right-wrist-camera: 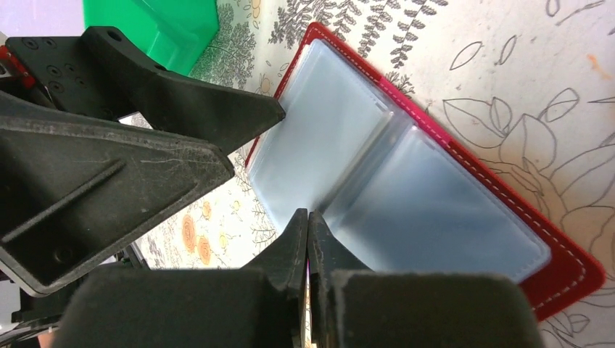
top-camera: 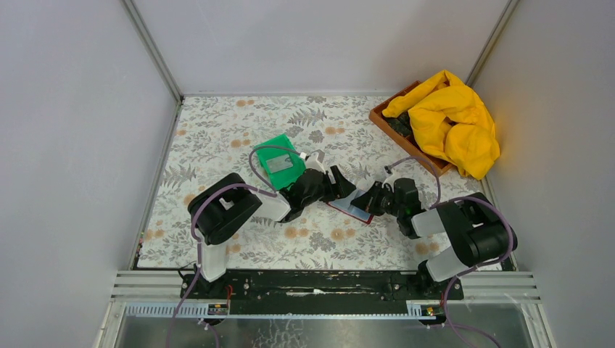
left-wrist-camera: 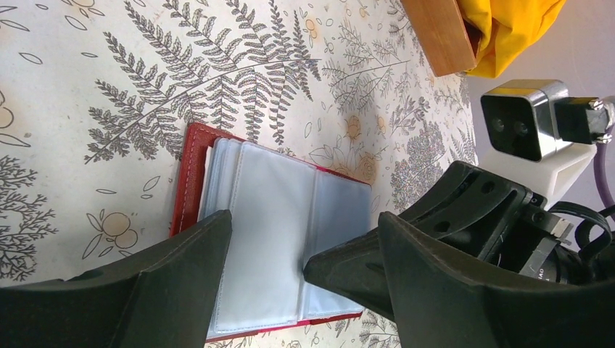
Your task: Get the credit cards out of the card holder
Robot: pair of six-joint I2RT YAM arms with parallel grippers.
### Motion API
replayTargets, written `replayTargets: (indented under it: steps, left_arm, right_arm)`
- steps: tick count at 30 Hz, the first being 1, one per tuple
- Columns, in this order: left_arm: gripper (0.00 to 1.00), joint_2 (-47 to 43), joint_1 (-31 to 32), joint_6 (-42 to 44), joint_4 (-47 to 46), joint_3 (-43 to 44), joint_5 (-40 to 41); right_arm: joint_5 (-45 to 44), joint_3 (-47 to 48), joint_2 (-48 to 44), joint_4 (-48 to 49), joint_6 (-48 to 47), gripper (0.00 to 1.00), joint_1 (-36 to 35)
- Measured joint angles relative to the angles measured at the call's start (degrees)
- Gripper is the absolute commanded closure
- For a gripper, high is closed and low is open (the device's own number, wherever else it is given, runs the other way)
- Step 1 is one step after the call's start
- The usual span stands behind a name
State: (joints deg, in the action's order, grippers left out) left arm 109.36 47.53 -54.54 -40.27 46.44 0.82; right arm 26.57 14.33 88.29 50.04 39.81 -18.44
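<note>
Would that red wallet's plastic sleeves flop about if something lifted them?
Probably floppy: the sleeves are thin, translucent film, fanned in loose layers. The card holder looks light and lies flat, so it may slide when tugged.

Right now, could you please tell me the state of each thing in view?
card holder: open, lying flat, sleeves facing up
left gripper: open, over the card holder
right gripper: shut, tips at the sleeves
green bin: upright, a grey card inside
yellow cloth: crumpled, spilling over the wooden tray
</note>
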Motion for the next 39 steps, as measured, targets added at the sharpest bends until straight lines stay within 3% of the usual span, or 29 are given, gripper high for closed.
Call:
replayTargets:
  steps: [17,39]
  left_arm:
    - [0.16,-1.14,0.00,2.23,2.27,-0.11,0.00]
    - [0.18,-2.19,0.02,10.34,7.06,1.40,-3.23]
  right_arm:
    - [-7.67,-0.26,-6.93,-11.10,-2.89,1.00,1.62]
    - [-6.86,1.64,-3.61,-9.99,-3.04,1.00,1.73]
